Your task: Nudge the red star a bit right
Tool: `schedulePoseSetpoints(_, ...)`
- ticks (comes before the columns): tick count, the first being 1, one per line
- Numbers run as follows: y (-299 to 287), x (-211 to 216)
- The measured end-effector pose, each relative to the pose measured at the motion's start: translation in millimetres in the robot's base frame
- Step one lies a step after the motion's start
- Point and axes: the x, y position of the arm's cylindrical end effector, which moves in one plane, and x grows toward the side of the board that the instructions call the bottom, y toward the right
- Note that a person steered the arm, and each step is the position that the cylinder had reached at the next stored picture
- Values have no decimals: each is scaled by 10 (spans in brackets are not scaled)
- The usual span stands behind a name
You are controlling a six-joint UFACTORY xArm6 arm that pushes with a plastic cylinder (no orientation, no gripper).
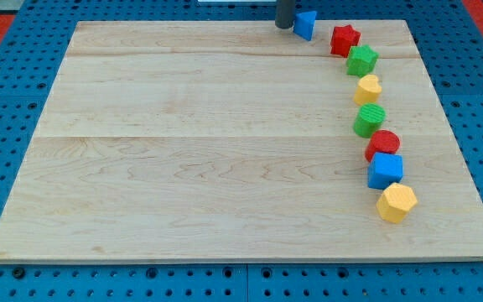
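The red star (344, 39) lies near the top right of the wooden board (183, 151). My tip (284, 26) is at the view's top edge, just left of a blue triangular block (305, 24), and left of the red star with that blue block between them. A green star (361, 59) touches the red star on its lower right.
Below the green star a curved line of blocks runs down the right side: a yellow heart-like block (368, 88), a green cylinder (369, 120), a red cylinder (383, 144), a blue cube (385, 170) and a yellow hexagon (397, 202). A blue pegboard surrounds the board.
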Motion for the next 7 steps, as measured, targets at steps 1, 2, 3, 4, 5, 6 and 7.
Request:
schedulePoseSetpoints(1,312,11)
schedulePoseSetpoints(2,661,21)
schedulePoseSetpoints(3,857,24)
schedulePoseSetpoints(4,860,24)
schedulePoseSetpoints(5,749,24)
schedulePoseSetpoints(6,610,70)
schedulePoseSetpoints(7,619,204)
